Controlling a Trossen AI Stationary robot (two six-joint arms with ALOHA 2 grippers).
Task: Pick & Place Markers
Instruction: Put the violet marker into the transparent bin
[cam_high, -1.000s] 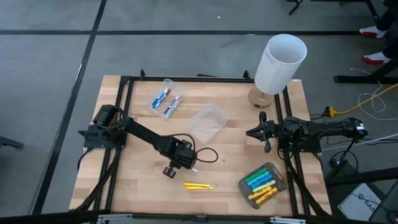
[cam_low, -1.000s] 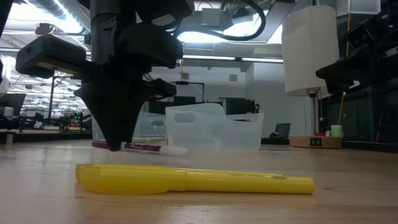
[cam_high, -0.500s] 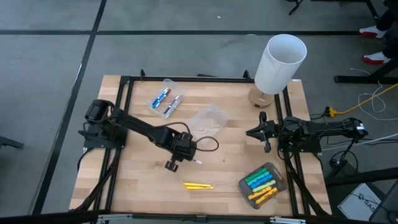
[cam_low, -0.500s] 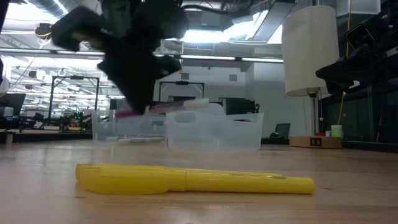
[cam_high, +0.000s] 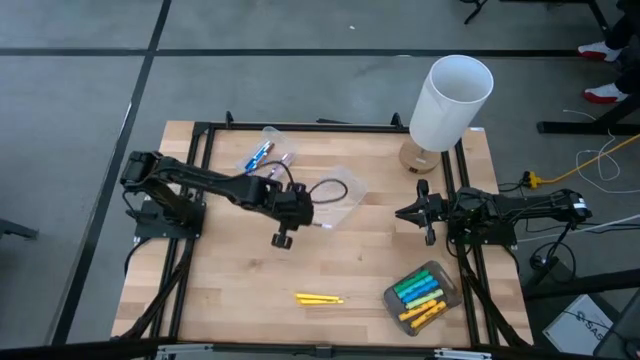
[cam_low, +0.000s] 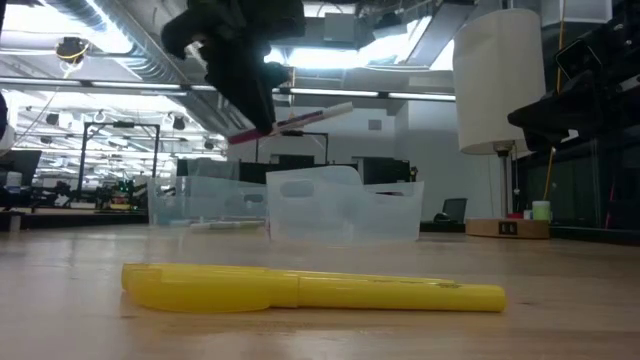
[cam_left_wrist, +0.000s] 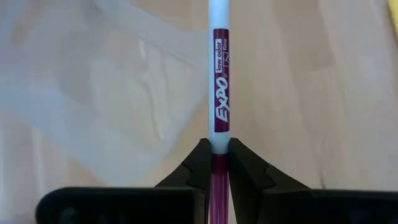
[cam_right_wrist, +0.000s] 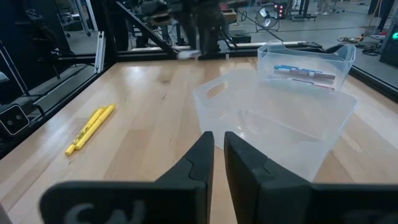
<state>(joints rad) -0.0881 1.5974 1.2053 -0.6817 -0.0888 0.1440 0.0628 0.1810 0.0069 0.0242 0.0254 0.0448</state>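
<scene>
My left gripper (cam_high: 303, 220) is shut on a maroon-and-white marker (cam_left_wrist: 219, 93) and hangs in the air next to the empty clear tub (cam_high: 335, 195) at the table's middle. In the low view the marker (cam_low: 295, 120) shows well above the tub's rim. A yellow marker (cam_high: 319, 298) lies flat on the table near the front edge. A far-left tub (cam_high: 268, 160) holds two markers, and a front-right tub (cam_high: 420, 295) holds several green, blue and yellow ones. My right gripper (cam_high: 412, 213) waits shut at the right edge. My left gripper pinches the marker near its maroon end (cam_left_wrist: 219, 160) between its two fingers (cam_left_wrist: 198, 163), which lie across it. The fingers slant down from above. The marker is lifted clear and tilted, with its white end (cam_low: 340, 106) higher and most of its length sticking out beyond the fingers.
A white lampshade (cam_high: 452, 100) on a round wooden base stands at the far right corner. A black frame (cam_high: 205, 130) runs round the table's edges. Bare wood lies between the yellow marker and the middle tub.
My left gripper has risen and gone toward the far edge, up beside the middle tub, turning as it went. It stayed shut on the maroon marker, which lay level near the table a second ago and now hangs tilted, clear above the tub's rim.
</scene>
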